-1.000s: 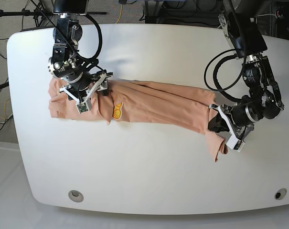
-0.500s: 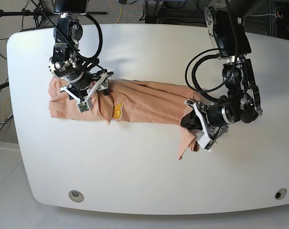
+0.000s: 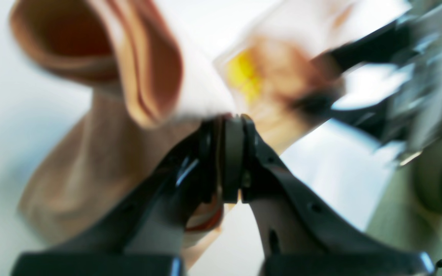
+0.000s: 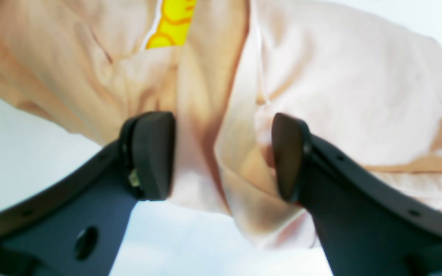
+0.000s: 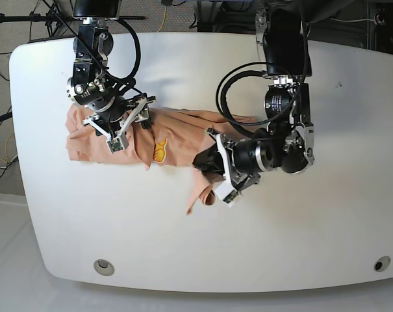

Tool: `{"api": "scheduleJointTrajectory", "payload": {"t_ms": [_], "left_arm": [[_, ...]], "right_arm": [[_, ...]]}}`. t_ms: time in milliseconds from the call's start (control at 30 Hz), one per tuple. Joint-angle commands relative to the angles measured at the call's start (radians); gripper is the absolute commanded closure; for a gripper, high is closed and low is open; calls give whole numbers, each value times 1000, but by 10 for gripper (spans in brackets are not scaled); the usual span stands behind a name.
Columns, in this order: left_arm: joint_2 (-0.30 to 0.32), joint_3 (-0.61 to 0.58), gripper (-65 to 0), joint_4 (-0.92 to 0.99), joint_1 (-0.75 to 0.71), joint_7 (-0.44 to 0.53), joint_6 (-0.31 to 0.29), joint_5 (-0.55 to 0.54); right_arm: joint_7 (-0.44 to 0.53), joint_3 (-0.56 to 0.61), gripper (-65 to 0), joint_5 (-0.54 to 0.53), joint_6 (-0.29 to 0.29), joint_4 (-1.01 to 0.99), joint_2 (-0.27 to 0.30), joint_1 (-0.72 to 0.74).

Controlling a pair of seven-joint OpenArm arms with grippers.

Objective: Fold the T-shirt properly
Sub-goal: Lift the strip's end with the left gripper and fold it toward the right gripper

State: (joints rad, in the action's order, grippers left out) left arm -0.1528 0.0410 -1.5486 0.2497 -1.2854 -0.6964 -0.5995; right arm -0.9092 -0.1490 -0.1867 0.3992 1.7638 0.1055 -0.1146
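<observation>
The peach T-shirt (image 5: 177, 133) lies bunched along the white table (image 5: 300, 247), its yellow graphic (image 5: 160, 150) facing up. My left gripper (image 5: 208, 177) is shut on the shirt's right end, which it holds lifted and doubled back near the middle, a flap hanging below it. In the left wrist view its jaws (image 3: 231, 119) pinch cloth (image 3: 90, 161), blurred. My right gripper (image 5: 125, 127) rests low over the shirt's left part. It stands open in the right wrist view (image 4: 221, 153), with a fold of shirt (image 4: 340, 96) between the fingers and the graphic (image 4: 171, 23) just beyond.
Two round insets (image 5: 103, 266) (image 5: 380, 264) sit near the table's front edge. Black cables (image 5: 232, 97) loop off the left arm above the shirt. Stands and wires crowd the floor behind the far edge (image 5: 183, 34).
My left gripper has swept leftward across the table, carrying the shirt's right end from the far right to the middle. The right gripper has stayed put and open.
</observation>
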Motion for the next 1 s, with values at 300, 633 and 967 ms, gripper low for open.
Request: {"api": "scheduleJointTrajectory", "payload": {"t_ms": [300,633,967], "left_arm": [[-4,-9,0,-14,-38,62,-2,-22],[-4,-19,0,22,-48,62,-2,-20],[-4,-10,0,79,-28,67,-2,-11]], "right_arm": [[15,2,-375,-10,-3,11,5,13],[18,2,-376,-11,-2,11,3,11],[15,4,-380,-6,-4,11,4,8]]}}
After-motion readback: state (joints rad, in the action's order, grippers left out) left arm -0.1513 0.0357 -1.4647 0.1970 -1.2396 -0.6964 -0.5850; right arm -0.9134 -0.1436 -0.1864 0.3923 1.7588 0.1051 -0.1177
